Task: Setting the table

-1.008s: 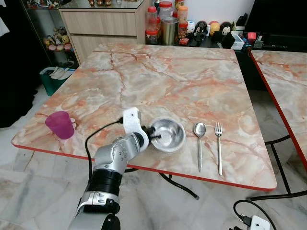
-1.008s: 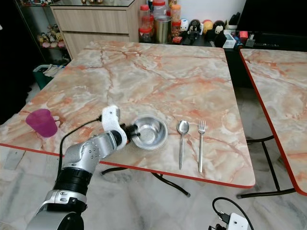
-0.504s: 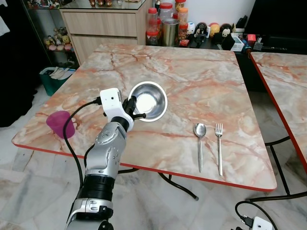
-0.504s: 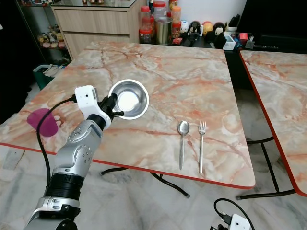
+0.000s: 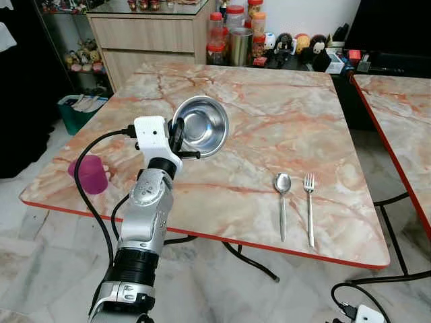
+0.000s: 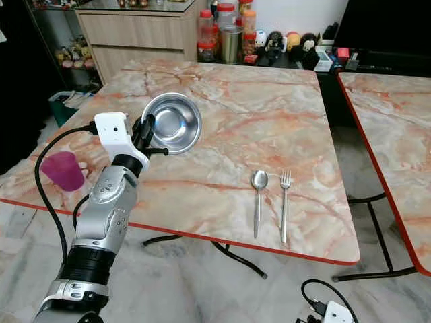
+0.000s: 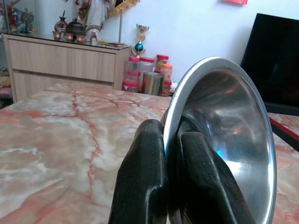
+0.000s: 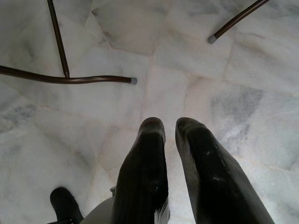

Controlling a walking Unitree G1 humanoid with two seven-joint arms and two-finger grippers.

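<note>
Near the table's left edge: a translucent purple plastic cup (image 5: 89, 174) stands upright, likely awaiting its setting.
Left gripper (image 5: 177, 138): fingers clamped on the rim of the round shiny steel bowl (image 5: 201, 126), held tilted above the marble-patterned table (image 5: 269, 121), probably for repositioning.
Near front edge: steel spoon (image 5: 281, 203) and steel fork (image 5: 310, 206) lie parallel, just apart.
Right gripper (image 8: 170, 128): hangs idle over the floor, fingers nearly together.

A shiny polished metal bowl (image 5: 202, 126), a glossy metal spoon (image 5: 281, 202) and fork (image 5: 309, 205), and a translucent purple plastic cup (image 5: 89, 174) sit over a smooth, glossy marble-patterned table (image 5: 269, 114) edged in red.
</note>
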